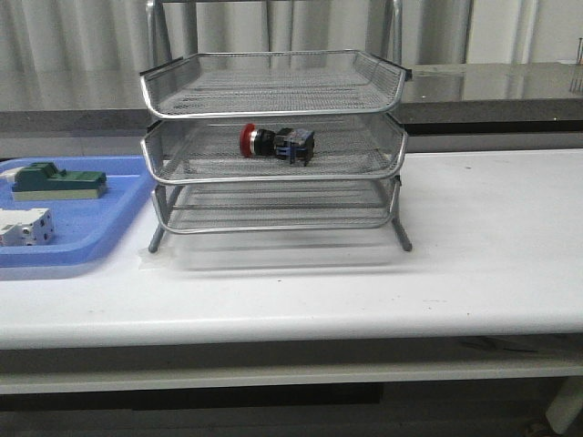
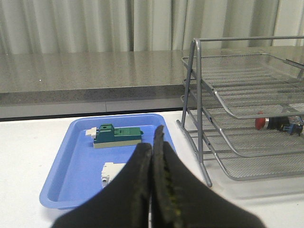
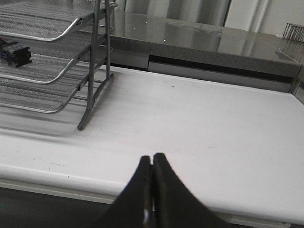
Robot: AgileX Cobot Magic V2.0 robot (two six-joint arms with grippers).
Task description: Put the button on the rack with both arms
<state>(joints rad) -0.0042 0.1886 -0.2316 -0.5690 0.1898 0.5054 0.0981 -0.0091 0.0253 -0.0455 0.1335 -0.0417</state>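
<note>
The red-headed button [image 1: 276,143] lies on its side in the middle tier of the silver wire-mesh rack [image 1: 273,100], red head to the left. It also shows in the left wrist view as the button [image 2: 277,124] and, in part, at the edge of the right wrist view as the button [image 3: 15,51]. Neither arm appears in the front view. My left gripper [image 2: 153,142] is shut with nothing in it, held back over the near table edge by the blue tray. My right gripper [image 3: 152,159] is shut and empty, near the table's front edge, right of the rack [image 3: 90,66].
A flat blue tray [image 1: 109,238] sits left of the rack and holds a green-topped block [image 1: 56,180] and a white terminal block [image 1: 25,226]. A grey counter [image 1: 492,86] runs behind the white table [image 1: 474,264].
</note>
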